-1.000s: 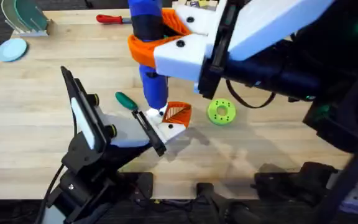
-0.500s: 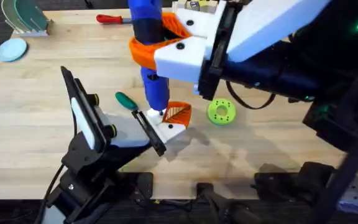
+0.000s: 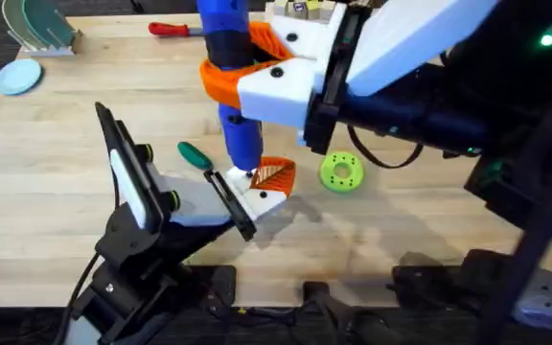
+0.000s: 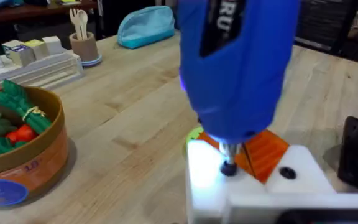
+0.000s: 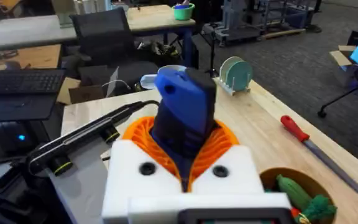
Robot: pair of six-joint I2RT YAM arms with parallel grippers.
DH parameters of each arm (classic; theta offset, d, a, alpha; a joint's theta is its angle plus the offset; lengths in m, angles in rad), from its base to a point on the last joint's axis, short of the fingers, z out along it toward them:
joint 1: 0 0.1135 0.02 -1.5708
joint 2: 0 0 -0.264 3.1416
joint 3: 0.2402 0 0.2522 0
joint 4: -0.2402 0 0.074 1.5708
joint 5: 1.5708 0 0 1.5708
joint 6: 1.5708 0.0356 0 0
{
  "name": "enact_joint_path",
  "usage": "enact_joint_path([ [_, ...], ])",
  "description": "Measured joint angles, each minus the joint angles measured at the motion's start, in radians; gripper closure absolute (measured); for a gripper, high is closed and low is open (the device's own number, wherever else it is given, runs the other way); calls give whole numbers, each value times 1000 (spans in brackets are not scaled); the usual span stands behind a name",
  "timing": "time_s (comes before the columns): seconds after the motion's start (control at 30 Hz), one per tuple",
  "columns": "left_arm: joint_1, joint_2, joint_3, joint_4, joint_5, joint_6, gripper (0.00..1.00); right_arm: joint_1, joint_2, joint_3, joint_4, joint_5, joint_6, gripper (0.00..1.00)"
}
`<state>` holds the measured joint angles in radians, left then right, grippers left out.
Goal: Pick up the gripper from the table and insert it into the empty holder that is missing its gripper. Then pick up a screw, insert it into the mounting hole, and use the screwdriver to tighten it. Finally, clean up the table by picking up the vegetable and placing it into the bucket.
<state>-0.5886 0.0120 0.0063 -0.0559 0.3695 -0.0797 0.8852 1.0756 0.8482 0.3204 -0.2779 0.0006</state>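
My right gripper (image 3: 236, 73) is shut on the blue screwdriver (image 3: 234, 129), holding it upright. Its metal tip rests on a dark screw (image 4: 229, 168) in the white gripper piece (image 3: 268, 198), which has an orange ribbed pad. My left gripper (image 3: 226, 203) lies along that piece from the near left. In the right wrist view the screwdriver (image 5: 182, 109) stands between orange pads. The dark green vegetable (image 3: 195, 155) lies on the table just left of the screwdriver tip. The orange-brown bucket (image 4: 39, 155) holds several toy vegetables.
A red-handled file (image 3: 169, 29) lies at the far edge. A green round wheel (image 3: 341, 172) sits right of the white piece. A dish rack (image 3: 36, 29) and a blue disc (image 3: 17, 77) stand far left. A blue pouch (image 4: 146, 28) and a utensil cup (image 4: 82, 45) lie beyond.
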Motion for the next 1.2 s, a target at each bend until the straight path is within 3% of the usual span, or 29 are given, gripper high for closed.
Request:
enact_joint_path([
  [0.73,0,0,0,0,0,-3,991,0,0,0,4,0,-8,978],
  [0.97,0,0,0,1,0,-3,991,-5,-16,-3,76,-1,-13,978],
  [1.2,0,0,0,1,0,-3,991,-107,-142,-7,143,-8,-59,978],
])
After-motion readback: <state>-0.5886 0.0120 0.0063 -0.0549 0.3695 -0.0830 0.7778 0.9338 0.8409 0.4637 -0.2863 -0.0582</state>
